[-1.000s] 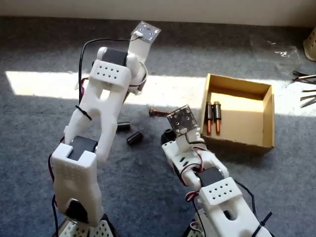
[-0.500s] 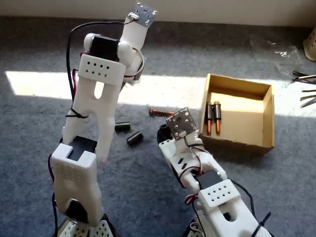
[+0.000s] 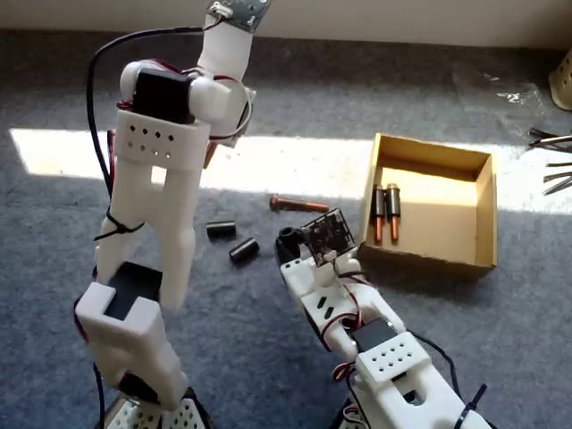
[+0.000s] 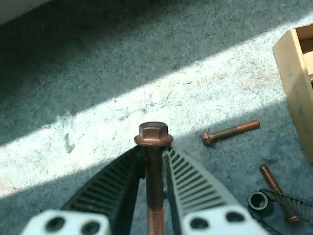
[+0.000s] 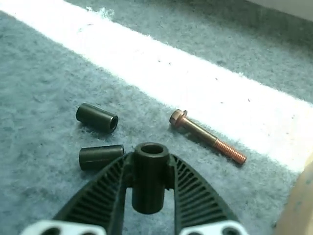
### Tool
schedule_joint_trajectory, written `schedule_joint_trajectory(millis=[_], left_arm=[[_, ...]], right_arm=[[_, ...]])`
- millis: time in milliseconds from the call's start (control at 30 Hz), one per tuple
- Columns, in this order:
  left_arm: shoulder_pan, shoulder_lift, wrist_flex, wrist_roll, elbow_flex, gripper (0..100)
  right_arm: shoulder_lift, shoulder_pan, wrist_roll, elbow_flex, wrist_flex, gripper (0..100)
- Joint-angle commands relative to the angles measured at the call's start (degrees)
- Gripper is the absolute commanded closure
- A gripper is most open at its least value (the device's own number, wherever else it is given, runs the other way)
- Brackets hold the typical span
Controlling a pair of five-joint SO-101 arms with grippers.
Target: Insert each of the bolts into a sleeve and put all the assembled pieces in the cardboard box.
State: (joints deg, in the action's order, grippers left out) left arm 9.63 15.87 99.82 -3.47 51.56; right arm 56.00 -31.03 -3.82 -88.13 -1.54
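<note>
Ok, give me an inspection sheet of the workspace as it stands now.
Surface: grey carpet, sunlit band across it.
Job's things: cardboard box holds two assembled pieces; two loose bolts and two sleeves lie on the carpet.
Clutter: plastic film and thin dark strips beyond the box.
Claws: left claw shut on a bolt; right claw shut on a sleeve.
Cables: black cable loops beside the left arm.
Surroundings: pale wall behind.

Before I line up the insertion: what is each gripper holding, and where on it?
Left gripper holds a bolt by its shank, just below the head. Right gripper holds a sleeve by its sides.
</note>
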Motion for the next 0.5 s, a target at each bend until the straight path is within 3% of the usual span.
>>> schedule_joint_trajectory(millis=[0,233,467], left_arm=[[-0.1,-8.8,0.1,0.4,-3.4,99],[-0.1,-20.2,-1.2,0.3,-14.5,99],[-0.2,-35.3,-14.2,0.2,-35.7,100]], right_arm=[[1.2,-0.7,2.6,0.9,1.5,99.4],[1.3,-0.5,2.9,5.3,-2.2,99.4],[1.3,-0.2,3.0,14.7,-13.0,99.4]])
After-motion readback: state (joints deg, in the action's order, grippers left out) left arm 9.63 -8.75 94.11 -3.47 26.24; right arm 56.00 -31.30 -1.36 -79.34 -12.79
